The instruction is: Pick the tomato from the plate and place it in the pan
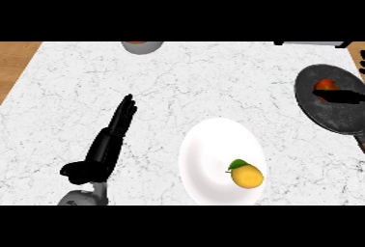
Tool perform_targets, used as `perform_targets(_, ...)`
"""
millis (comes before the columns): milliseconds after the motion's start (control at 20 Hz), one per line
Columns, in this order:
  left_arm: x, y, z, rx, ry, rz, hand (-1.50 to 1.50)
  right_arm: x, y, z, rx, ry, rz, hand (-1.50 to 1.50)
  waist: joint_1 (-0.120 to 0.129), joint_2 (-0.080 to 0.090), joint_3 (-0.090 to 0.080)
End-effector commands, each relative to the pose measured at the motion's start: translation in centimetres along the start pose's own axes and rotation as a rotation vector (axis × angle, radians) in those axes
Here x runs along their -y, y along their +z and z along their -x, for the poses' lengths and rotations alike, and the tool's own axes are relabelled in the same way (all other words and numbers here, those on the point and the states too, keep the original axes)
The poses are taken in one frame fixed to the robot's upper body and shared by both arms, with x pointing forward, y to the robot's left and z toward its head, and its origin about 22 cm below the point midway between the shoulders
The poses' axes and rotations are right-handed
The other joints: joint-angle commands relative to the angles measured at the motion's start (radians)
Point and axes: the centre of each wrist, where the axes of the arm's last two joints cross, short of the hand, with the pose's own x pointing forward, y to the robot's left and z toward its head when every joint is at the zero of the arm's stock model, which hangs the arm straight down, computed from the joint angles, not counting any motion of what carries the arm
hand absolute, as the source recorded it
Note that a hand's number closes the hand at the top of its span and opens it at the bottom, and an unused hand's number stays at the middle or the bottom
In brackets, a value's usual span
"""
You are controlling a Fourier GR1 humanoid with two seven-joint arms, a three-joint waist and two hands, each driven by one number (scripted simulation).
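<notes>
The orange-red tomato (326, 85) lies inside the dark pan (314, 103) at the right edge of the counter. My right hand (345, 97) reaches in from the right edge over the pan, right against the tomato's near side and hiding part of it. Whether it is closed on the tomato does not show. The white plate (214, 154) sits at lower centre and holds a yellow fruit with a green leaf (246, 175). My left hand (114, 132) rests open on the counter at the left, fingers straight and pointing away from me.
A grey bowl (141, 46) is cut off by the far edge of the white marble counter (206, 77). A dark and white object (311, 43) lies at the far right corner. The pan's handle (360, 140) runs toward me along the right edge.
</notes>
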Motion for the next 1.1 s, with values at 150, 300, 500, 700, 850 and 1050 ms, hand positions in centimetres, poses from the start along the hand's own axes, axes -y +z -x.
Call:
perform_targets(150, 0.3, -0.3, 0.4, -0.02, 0.002, -0.039, 0.0, 3.1, 0.2, 2.5, 0.013, -0.245, 0.062, -1.5, -0.028, -0.008, -0.002)
perform_targets(300, -0.8, -0.2, 0.4, -0.018, -0.003, -0.032, 0.0, 3.6, 0.8, 3.9, 0.003, -0.361, 0.028, -1.5, -0.038, -0.015, -0.003)
perform_targets(500, -0.6, 0.3, 0.7, -0.032, 0.003, -0.057, 0.0, 8.0, 1.6, 6.8, 0.04, -0.456, -0.099, -1.5, -0.05, -0.019, -0.004)
perform_targets(700, -0.7, -0.5, -0.9, -0.038, -0.011, -0.053, 0.0, 7.8, 3.9, 9.7, 0.076, -0.472, -0.189, -1.5, -0.053, -0.024, -0.005)
perform_targets(850, -2.0, 2.2, 1.2, -0.029, -0.012, -0.047, 0.0, 9.9, 3.6, 9.8, 0.091, -0.459, -0.206, -1.5, -0.044, -0.022, -0.005)
perform_targets(1050, -2.1, 2.4, 1.4, -0.041, -0.018, -0.057, 0.0, 10.0, 4.9, 11.3, 0.136, -0.42, -0.21, -1.5, -0.052, -0.026, -0.006)
